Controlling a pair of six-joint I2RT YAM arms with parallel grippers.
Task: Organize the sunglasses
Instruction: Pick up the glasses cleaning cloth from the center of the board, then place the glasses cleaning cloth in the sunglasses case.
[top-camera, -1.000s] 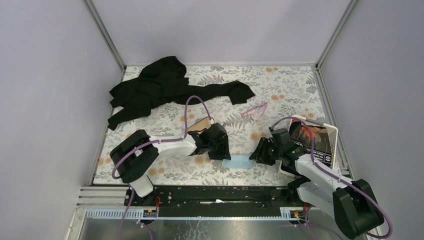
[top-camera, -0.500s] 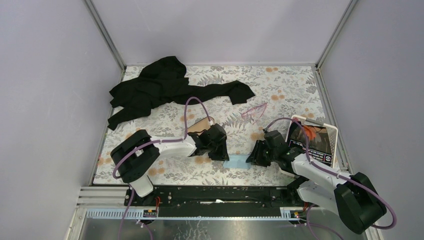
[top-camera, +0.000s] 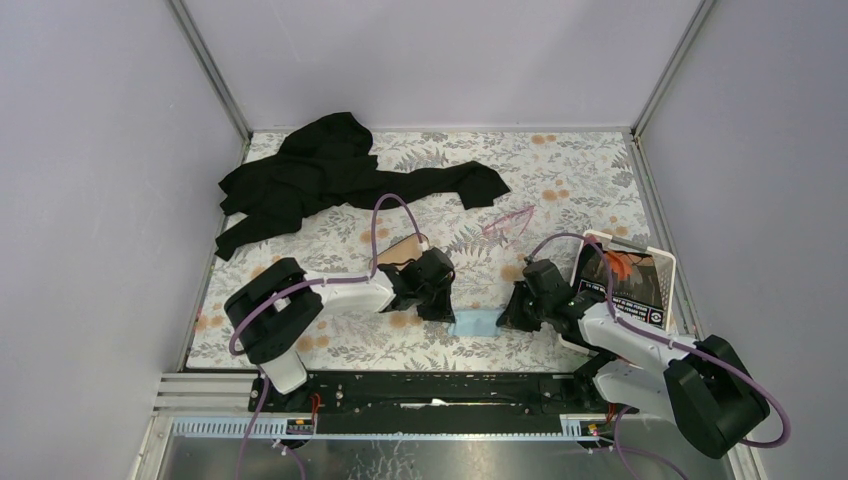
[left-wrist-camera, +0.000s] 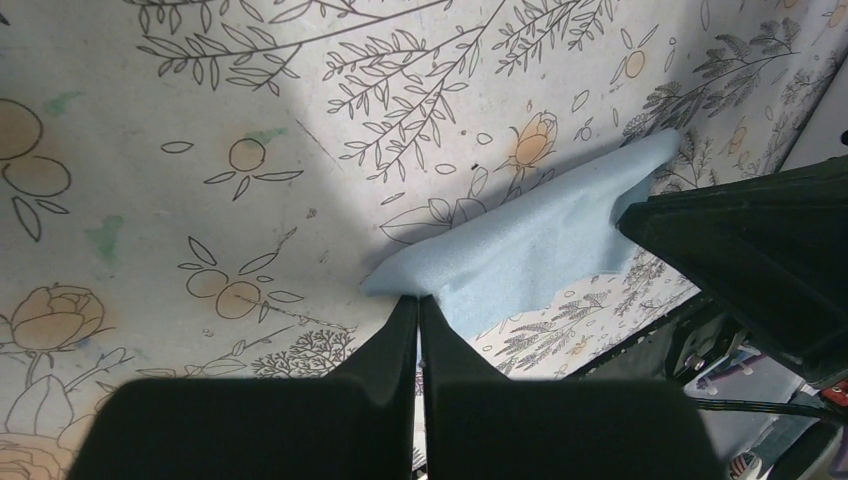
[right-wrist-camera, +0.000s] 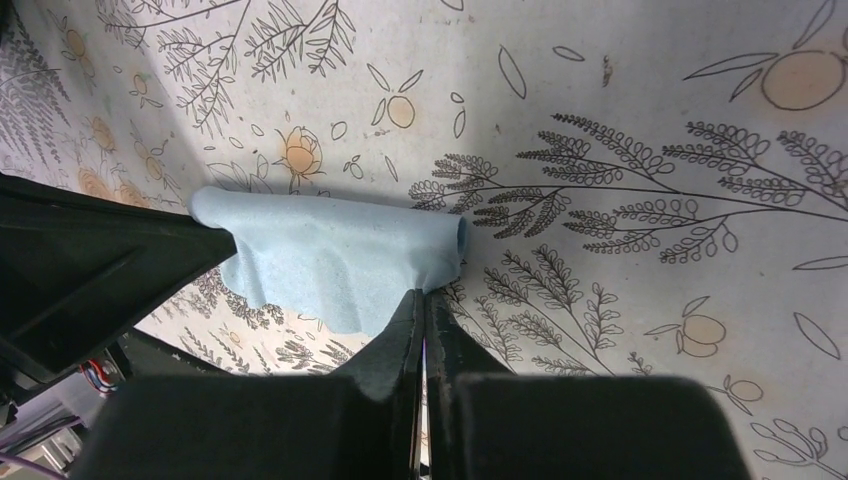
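The sunglasses (top-camera: 508, 224), thin pink frame with translucent lenses, lie on the floral table behind both grippers, untouched. A light blue cloth (top-camera: 474, 323) lies between the two grippers near the table's front. My left gripper (top-camera: 444, 312) is shut on the cloth's left corner (left-wrist-camera: 420, 285). My right gripper (top-camera: 510, 312) is shut on the cloth's right corner (right-wrist-camera: 440, 270). The cloth (left-wrist-camera: 530, 245) rests on the table in the middle. The black case (top-camera: 405, 250) with tan lining lies partly hidden behind the left gripper.
A black garment (top-camera: 330, 175) lies spread at the back left. A white basket (top-camera: 668, 275) with printed packets stands at the right edge. Grey walls close in the table on three sides.
My right gripper has moved slightly left toward the left gripper, and both have closed on the cloth between them. The left arm has barely moved.
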